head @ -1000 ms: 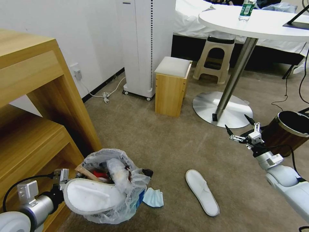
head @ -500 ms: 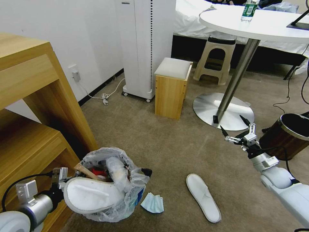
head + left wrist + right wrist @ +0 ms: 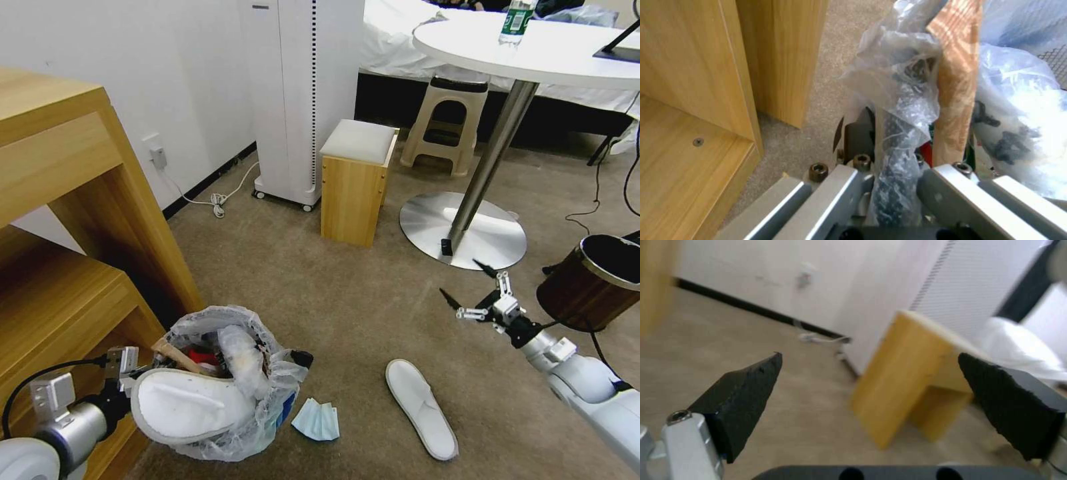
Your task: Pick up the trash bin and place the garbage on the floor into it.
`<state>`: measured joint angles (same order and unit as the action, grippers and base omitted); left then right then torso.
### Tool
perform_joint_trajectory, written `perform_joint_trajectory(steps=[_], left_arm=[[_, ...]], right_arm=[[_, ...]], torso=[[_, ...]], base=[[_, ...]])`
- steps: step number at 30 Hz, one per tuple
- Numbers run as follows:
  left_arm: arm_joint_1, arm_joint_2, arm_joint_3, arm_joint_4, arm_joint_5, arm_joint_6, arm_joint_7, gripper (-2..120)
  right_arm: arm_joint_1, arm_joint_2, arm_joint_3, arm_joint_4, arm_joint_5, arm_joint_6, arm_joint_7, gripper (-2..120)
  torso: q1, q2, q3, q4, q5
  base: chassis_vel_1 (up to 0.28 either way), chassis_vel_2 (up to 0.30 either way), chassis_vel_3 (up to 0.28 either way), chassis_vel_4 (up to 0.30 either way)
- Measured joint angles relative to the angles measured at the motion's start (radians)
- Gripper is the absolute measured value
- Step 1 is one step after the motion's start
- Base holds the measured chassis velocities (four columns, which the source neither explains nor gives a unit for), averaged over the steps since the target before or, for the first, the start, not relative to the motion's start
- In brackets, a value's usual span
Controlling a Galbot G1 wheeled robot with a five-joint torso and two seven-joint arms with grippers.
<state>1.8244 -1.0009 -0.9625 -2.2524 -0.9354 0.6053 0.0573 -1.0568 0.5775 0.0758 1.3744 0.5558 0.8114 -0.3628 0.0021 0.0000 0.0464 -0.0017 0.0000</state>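
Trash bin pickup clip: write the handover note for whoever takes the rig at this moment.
Left gripper: shut on the trash bin's bagged rim, beside the wooden shelf unit.
Right gripper: jaws wide open, empty, above the floor beyond the loose slipper.
Done: one white slipper, a crumpled strip of brown packaging and red wrappers are in the bin.
Left: second white slipper and light-blue mask lie on the carpet next to the bin.

The head view looks forward and down over the floor (image 3: 347,293), the left wrist view presses close against the trash bin (image 3: 902,110) beside the wooden shelf (image 3: 693,100), and the right wrist view faces the wooden stool (image 3: 911,373), shared with the head view.
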Motion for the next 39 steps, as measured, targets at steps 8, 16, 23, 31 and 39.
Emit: perform_joint_trajectory(steps=[8, 16, 23, 31, 39], left_arm=[[0.006, -0.01, -0.003, -0.009, 0.003, 0.0, 0.0, 0], [0.008, -0.018, -0.009, -0.01, 0.001, 0.0, -0.001, 0], [0.009, -0.025, -0.013, -0.014, 0.002, 0.0, -0.002, 0], [0.015, -0.033, -0.013, -0.019, 0.006, 0.001, -0.003, 0], [0.019, -0.036, -0.014, -0.022, 0.008, 0.001, -0.003, 0]], right_arm=[[-0.002, 0.016, -0.1, -0.019, 0.028, 0.001, -0.103, 100], [0.023, 0.039, -0.224, -0.087, 0.025, 0.001, -0.162, 100], [0.07, 0.091, -0.309, -0.186, 0.021, 0.001, -0.108, 100], [0.099, 0.148, -0.35, -0.272, 0.003, 0.001, -0.056, 100], [0.123, 0.175, -0.37, -0.345, -0.007, 0.002, -0.06, 100]], torso=[[0.0, 0.0, 0.0, 0.0002, 0.0005], [0.0, 0.0, 0.0, 0.0002, 0.0], [0.0, 0.0, 0.0, 0.0001, 0.0003], [0.0, 0.0, 0.0, 0.0003, 0.0004], [0.0, 0.0, 0.0, 0.0, -0.0001]], base=[[0.0, 0.0, 0.0, 0.0], [0.0, 0.0, 0.0, 0.0], [0.0, 0.0, 0.0, 0.0], [0.0, 0.0, 0.0, 0.0], [0.0, 0.0, 0.0, 0.0]])
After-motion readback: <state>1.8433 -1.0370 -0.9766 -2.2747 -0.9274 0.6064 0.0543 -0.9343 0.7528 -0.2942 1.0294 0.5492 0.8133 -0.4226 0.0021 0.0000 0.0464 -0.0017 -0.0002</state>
